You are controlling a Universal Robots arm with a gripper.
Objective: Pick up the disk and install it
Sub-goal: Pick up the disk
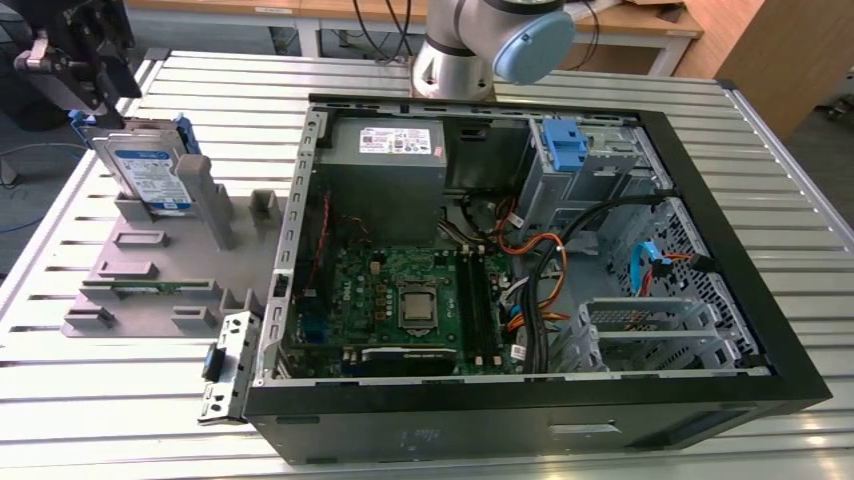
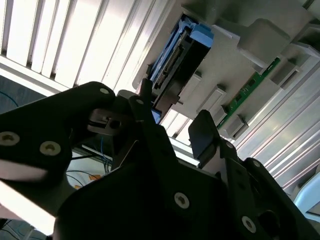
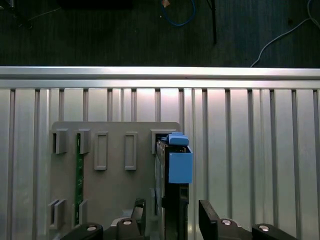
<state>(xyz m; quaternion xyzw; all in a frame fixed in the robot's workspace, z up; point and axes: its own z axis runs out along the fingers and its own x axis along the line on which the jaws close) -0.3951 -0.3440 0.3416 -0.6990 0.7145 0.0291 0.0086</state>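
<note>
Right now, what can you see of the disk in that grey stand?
The disk is a flat silver-grey rectangle, metal by its look, with a white-and-blue label on its face and blue plastic rails along its sides. It stands on edge in a slot of the grey stand, on the exterior view's left of the open computer case. The open end effector hovers at its top edge, fingers to either side, apparently not touching it.

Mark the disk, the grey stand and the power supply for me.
disk (image 1: 144, 172), exterior view, on its white-and-blue label.
grey stand (image 1: 198, 265), exterior view, on its bare base plate.
power supply (image 1: 384, 188), exterior view, on the grey face below its sticker.
</note>
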